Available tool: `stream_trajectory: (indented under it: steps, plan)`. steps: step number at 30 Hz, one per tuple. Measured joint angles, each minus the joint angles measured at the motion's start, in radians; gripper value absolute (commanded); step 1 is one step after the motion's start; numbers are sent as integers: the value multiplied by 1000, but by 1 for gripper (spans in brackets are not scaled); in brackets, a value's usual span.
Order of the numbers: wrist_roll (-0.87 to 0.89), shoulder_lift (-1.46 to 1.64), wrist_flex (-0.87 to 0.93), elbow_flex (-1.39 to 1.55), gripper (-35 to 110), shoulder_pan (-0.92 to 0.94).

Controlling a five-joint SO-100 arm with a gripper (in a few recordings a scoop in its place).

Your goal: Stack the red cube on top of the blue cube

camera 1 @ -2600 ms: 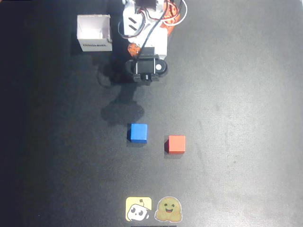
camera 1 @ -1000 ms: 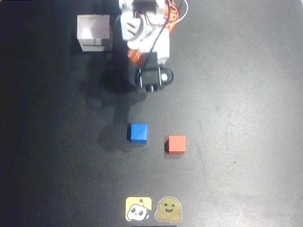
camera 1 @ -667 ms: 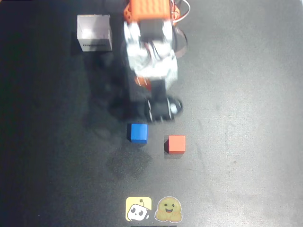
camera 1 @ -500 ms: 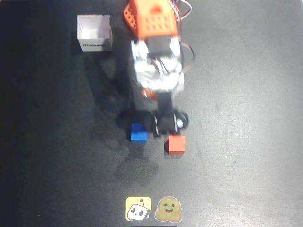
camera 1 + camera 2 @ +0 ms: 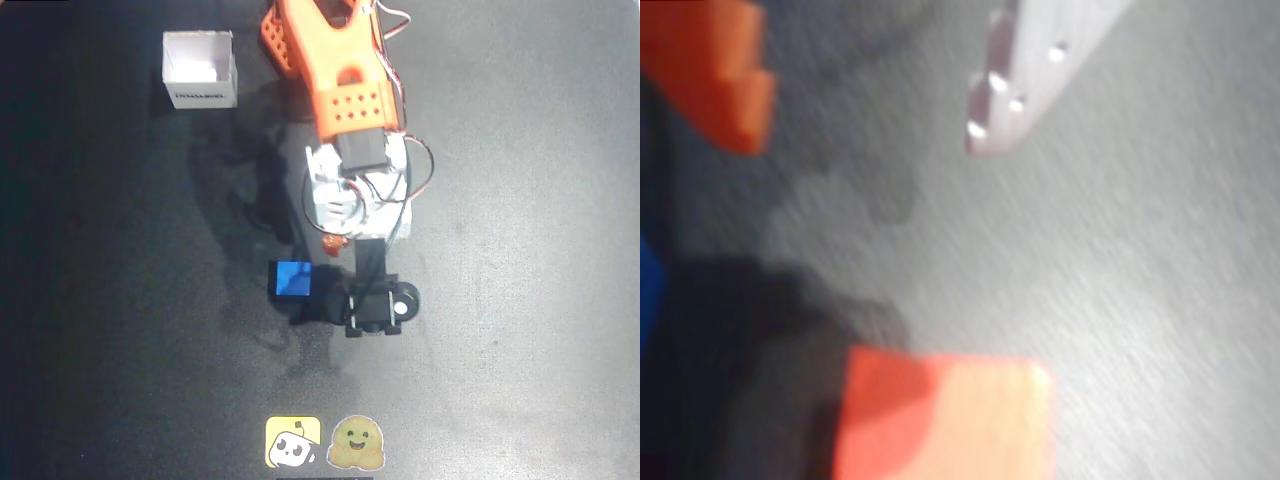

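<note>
The arm reaches out from the far edge of the table [image 5: 520, 300] toward the middle, and its pincer [image 5: 855, 105] hangs over the spot where the red cube [image 5: 945, 420] sits. From overhead the wrist hardware covers that cube, so the wrist view is the one to trust: there the cube lies at the bottom of the picture, flat on the dark surface, with an orange finger [image 5: 715, 65] up at the left and a pale finger [image 5: 1025, 75] up at the right. The two fingers stand well apart with bare table between them, so the pincer is spread wide and holds nothing. The cube is not yet between the fingers; it sits just ahead of them (the picture is smeared, so I can't say how near the tips are to it).

The blue cube [image 5: 292, 279] rests on the table just beside the pincer in the overhead view, on its left, partly in the arm's shadow. A sliver of blue also shows at the left edge of the wrist view. I'd judge that closeness is the thing to watch: the orange finger comes down on the blue cube's side and could nudge it.

The white box [image 5: 201, 68] stands near the far left corner, well apart. Two stickers [image 5: 325, 442] lie at the near edge.

I'd say this is the approach to the pick, with the lift and stacking yet to do.
</note>
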Motion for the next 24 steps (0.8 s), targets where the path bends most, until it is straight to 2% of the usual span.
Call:
stream_trajectory:
  steps: [12, 24]
  plan:
    - [35, -114, -115, -57, 24, -28]
    - [114, -219, -181, -140, 25, -72]
